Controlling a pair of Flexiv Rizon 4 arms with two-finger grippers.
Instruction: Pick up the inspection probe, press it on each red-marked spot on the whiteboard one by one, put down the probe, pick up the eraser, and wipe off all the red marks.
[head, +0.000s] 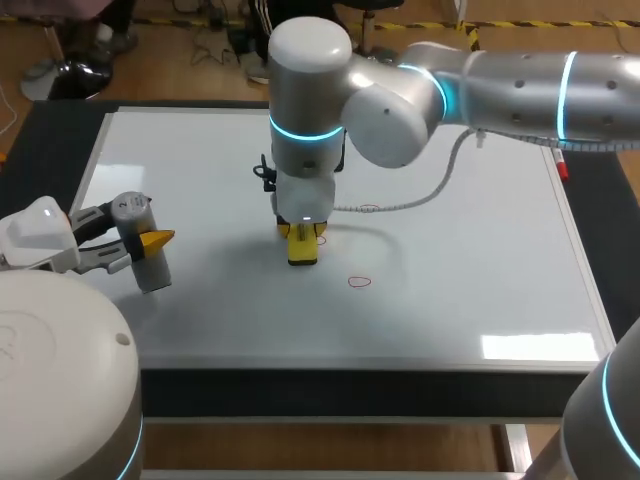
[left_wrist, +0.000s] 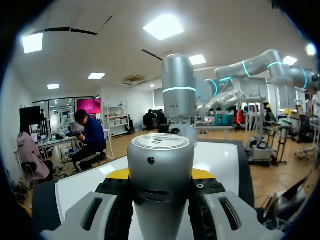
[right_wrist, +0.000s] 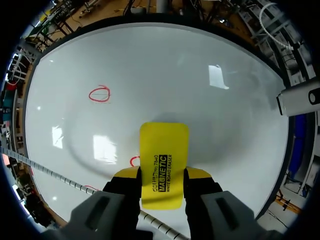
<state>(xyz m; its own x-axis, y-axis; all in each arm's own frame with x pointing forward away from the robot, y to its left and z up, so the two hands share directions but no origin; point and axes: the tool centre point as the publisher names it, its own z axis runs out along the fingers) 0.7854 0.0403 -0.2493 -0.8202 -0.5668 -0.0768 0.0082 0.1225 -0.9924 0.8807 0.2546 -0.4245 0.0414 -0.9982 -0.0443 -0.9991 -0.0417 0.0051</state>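
Gripping the yellow eraser from both sides, the right end effector points down over mid-whiteboard. Cannot tell whether the eraser's lower end touches the board. The board lies flat on a dark tabletop.

Red marks: one oval in the open, near the eraser on the front-edge side. A second is half hidden at the eraser's edge. A third is faint, beside the coiled cable.

The left end effector is clamped on the inspection probe, a grey cylinder. It sits over the board's left side, well apart from the eraser.
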